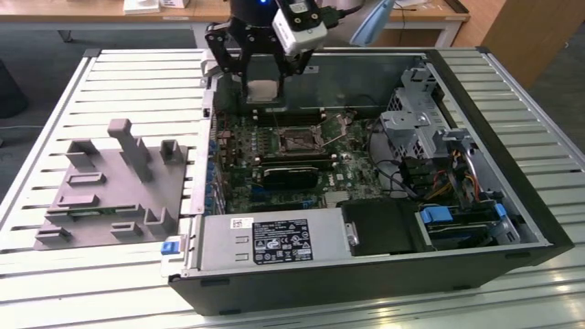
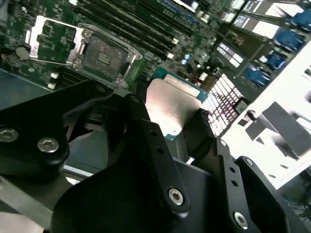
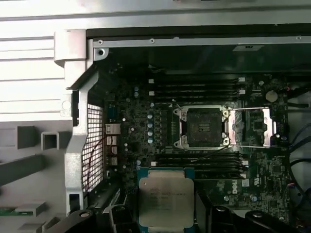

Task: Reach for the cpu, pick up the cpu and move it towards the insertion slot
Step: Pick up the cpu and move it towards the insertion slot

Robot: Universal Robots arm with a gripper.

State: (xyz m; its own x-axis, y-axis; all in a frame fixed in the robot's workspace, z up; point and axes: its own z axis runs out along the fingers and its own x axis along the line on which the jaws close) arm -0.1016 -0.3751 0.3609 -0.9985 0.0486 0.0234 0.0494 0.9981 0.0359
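Observation:
The cpu (image 1: 262,90) (image 2: 171,108) (image 3: 165,201), a flat silvery square chip with a green rim, is held in the air between the black fingers of my gripper (image 1: 263,88) (image 2: 167,119) (image 3: 166,206). In the exterior view it hangs over the far edge of the open computer case, above the motherboard. The insertion slot (image 1: 297,140) (image 2: 103,57) (image 3: 203,127), a square socket with a shiny metal frame and dark centre, lies open on the green board, a short way from the chip, with its load plate (image 3: 253,126) flipped aside.
The black computer case (image 1: 475,267) lies open on a slatted white table (image 1: 109,82). A grey plastic tray (image 1: 114,185) with upright posts stands at the exterior view's left. Memory slots (image 3: 194,90), a black card (image 1: 294,175), a power supply (image 1: 274,240) and drive bays (image 1: 439,151) surround the socket.

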